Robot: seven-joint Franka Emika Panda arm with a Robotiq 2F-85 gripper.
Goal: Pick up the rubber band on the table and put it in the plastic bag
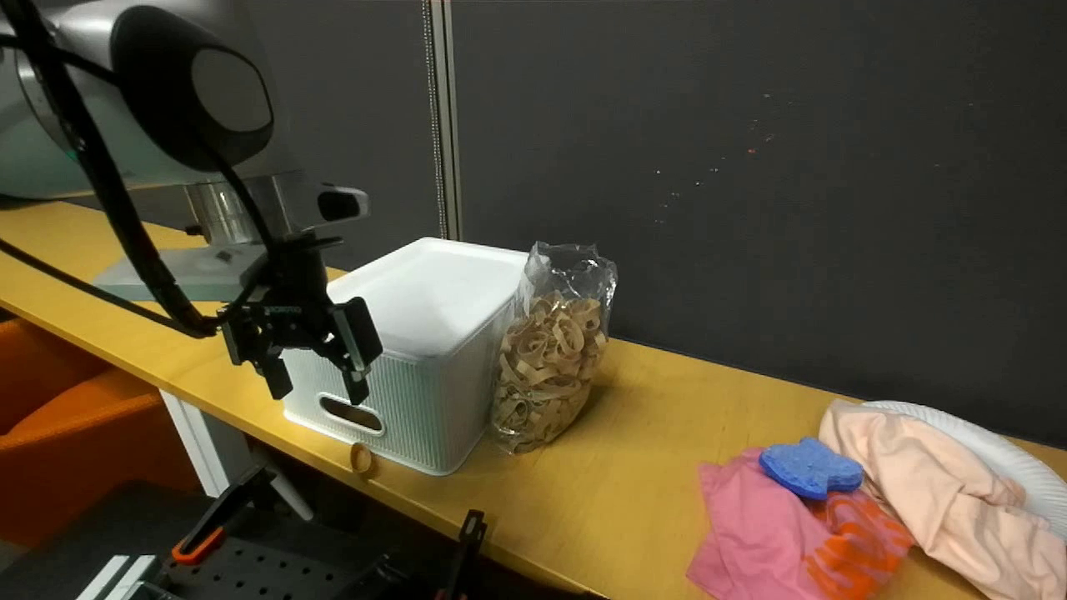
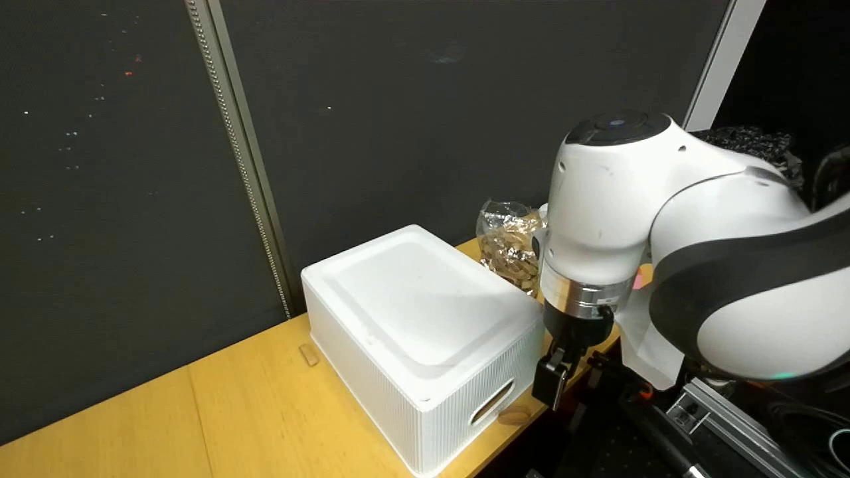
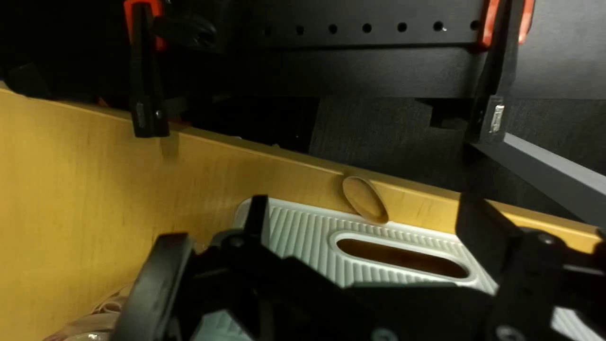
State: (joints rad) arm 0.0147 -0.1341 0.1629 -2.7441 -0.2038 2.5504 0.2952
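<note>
A tan rubber band lies as an open loop near the table's front edge, just in front of the white box's slotted side. It also shows in the wrist view and an exterior view. A second tan band lies on the table beside the box's opposite side. The clear plastic bag, filled with tan bands, stands upright against the box; it shows partly behind the arm. My gripper is open and empty, above the table edge in front of the box, higher than the loop.
The white box stands between the gripper and the dark wall panel. Black clamps grip the table's front edge. Pink and peach cloths, a blue sponge and a white plate lie farther along the table.
</note>
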